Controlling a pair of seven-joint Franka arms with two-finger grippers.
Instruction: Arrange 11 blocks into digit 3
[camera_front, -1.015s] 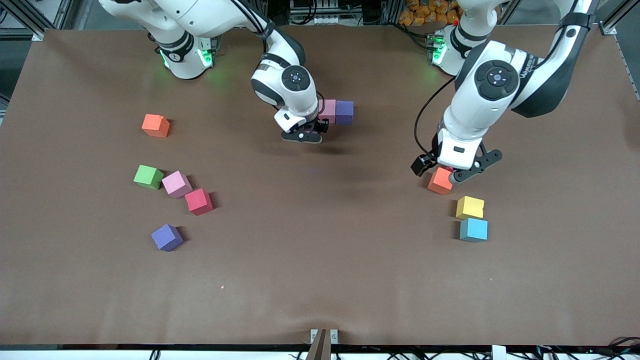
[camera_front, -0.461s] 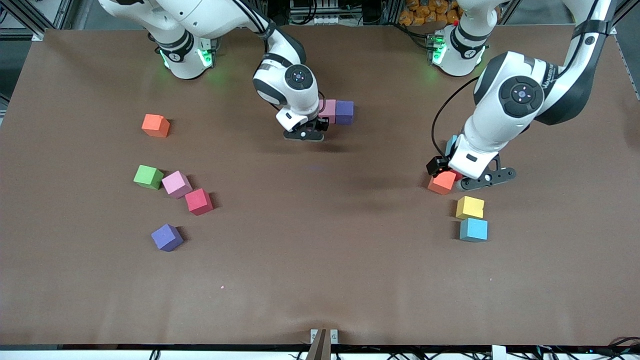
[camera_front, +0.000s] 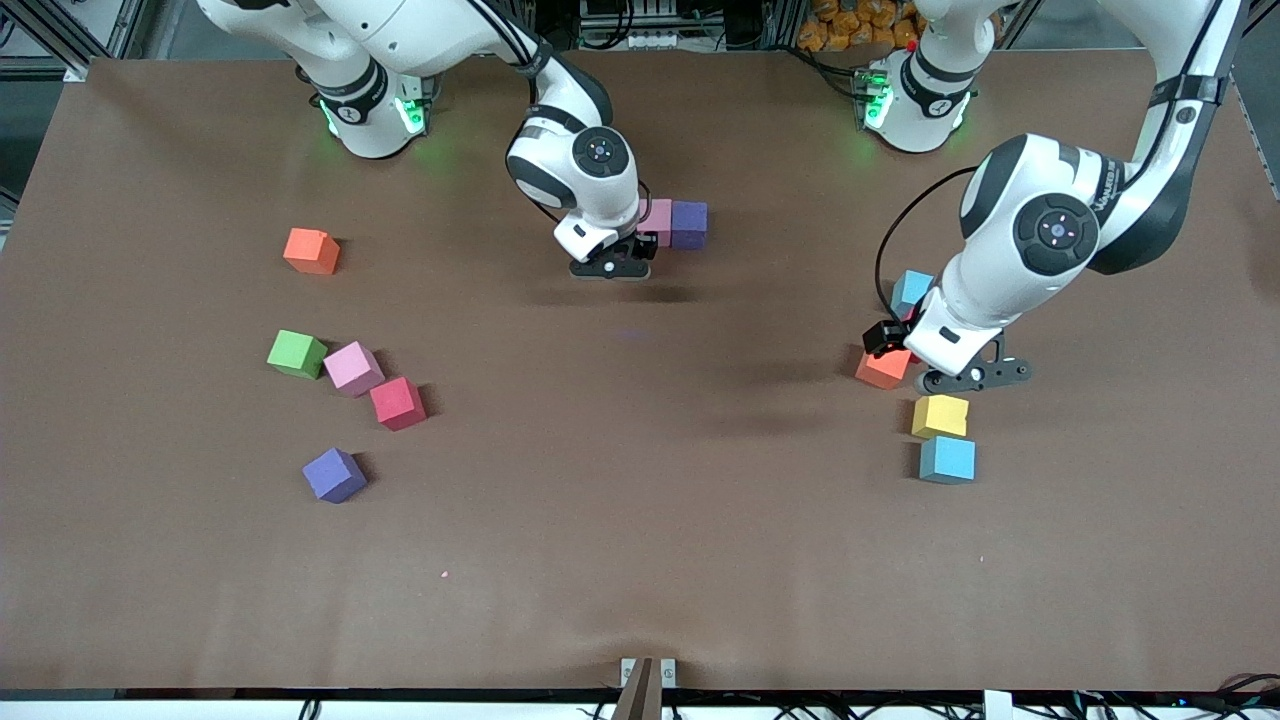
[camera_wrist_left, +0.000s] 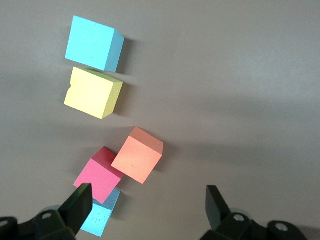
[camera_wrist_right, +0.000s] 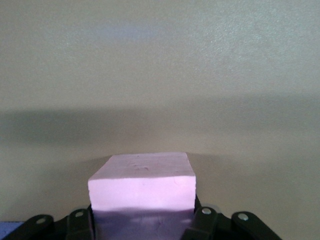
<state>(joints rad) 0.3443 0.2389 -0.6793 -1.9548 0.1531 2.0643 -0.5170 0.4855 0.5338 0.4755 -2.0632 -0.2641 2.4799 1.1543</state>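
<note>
Your left arm hides most of the red block (camera_wrist_left: 98, 174) in the front view; the left wrist view shows it touching the orange block (camera_front: 881, 369) and a light blue block (camera_front: 911, 291). The left gripper (camera_wrist_left: 148, 206) hangs wide open and empty above them. Nearer the front camera lie a yellow block (camera_front: 940, 416) and another light blue block (camera_front: 947, 459). Your right gripper (camera_front: 610, 262) is clamped on a pink block (camera_wrist_right: 142, 182), beside a purple block (camera_front: 689, 223).
</note>
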